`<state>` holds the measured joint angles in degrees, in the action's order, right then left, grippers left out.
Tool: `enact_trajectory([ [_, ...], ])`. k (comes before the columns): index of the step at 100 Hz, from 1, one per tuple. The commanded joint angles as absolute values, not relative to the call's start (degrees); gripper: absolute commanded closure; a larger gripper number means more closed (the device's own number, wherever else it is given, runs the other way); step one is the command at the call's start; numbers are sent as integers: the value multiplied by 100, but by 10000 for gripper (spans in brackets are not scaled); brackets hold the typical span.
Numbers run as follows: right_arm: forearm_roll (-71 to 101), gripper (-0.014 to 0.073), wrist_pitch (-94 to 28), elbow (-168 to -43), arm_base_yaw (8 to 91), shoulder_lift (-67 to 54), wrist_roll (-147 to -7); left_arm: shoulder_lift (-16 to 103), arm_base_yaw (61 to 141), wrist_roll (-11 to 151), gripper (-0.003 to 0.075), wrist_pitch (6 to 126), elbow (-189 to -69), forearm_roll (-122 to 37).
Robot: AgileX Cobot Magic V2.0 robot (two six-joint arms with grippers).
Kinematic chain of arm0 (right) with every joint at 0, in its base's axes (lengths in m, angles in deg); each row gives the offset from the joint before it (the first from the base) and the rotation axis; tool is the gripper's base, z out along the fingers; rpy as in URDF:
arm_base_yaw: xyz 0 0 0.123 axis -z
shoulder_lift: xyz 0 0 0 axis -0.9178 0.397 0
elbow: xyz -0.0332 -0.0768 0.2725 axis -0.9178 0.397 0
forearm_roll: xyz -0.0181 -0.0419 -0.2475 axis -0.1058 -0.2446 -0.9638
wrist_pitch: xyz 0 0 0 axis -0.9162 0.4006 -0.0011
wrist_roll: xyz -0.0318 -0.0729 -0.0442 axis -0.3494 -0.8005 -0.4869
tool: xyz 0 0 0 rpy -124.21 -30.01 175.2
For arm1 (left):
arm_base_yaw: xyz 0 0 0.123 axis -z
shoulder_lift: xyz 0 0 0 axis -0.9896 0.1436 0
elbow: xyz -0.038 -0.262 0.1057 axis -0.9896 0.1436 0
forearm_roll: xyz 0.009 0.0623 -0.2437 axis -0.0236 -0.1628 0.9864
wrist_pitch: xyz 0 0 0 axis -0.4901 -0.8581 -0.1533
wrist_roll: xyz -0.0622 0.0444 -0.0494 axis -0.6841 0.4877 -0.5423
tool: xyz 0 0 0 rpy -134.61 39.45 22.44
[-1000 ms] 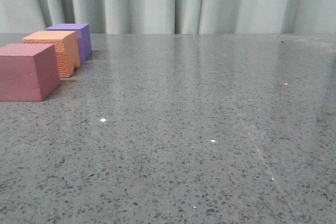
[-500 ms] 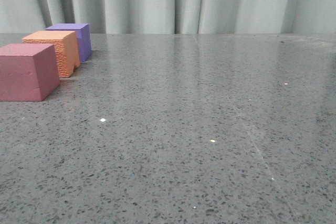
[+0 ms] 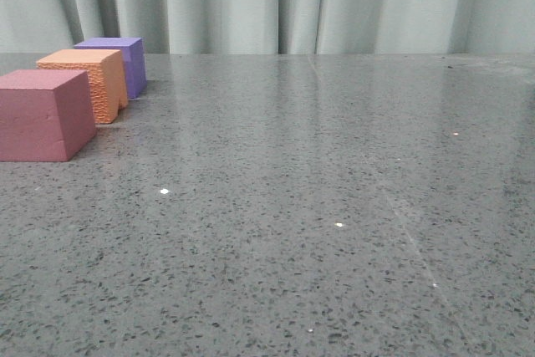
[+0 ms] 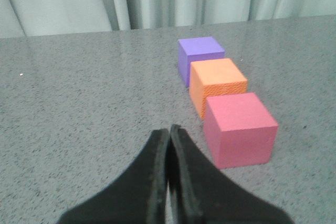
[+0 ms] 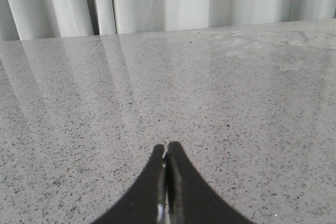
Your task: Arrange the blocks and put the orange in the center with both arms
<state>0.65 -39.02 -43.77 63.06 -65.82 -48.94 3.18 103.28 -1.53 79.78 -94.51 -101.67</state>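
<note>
Three foam cubes stand in a row at the far left of the table. The pink-red cube (image 3: 43, 114) is nearest, the orange cube (image 3: 88, 81) sits in the middle, the purple cube (image 3: 117, 63) is farthest. They also show in the left wrist view: pink-red cube (image 4: 239, 129), orange cube (image 4: 217, 85), purple cube (image 4: 199, 56). My left gripper (image 4: 169, 129) is shut and empty, a short way from the pink-red cube and apart from it. My right gripper (image 5: 167, 146) is shut and empty over bare table. Neither gripper shows in the front view.
The grey speckled tabletop (image 3: 318, 190) stretches to the right of the cubes. A pale curtain (image 3: 276, 2) hangs behind the table's far edge.
</note>
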Motion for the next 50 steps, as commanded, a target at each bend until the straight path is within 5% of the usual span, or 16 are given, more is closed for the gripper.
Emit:
enact_trajectory([
  [1,60,661,-4361,-4451,6344,-6588,-4951,269,10086,524,739,7378,-9422,-9724],
  [17,60,661,-4361,-4451,6344,-6588,-4951,-123,9280,2936,739,6244,-8817,-7791],
  [50,60,661,-4361,-4451,6344,-6588,-4951,-1415,8540,3035,739,5115,-7247,-7620],
])
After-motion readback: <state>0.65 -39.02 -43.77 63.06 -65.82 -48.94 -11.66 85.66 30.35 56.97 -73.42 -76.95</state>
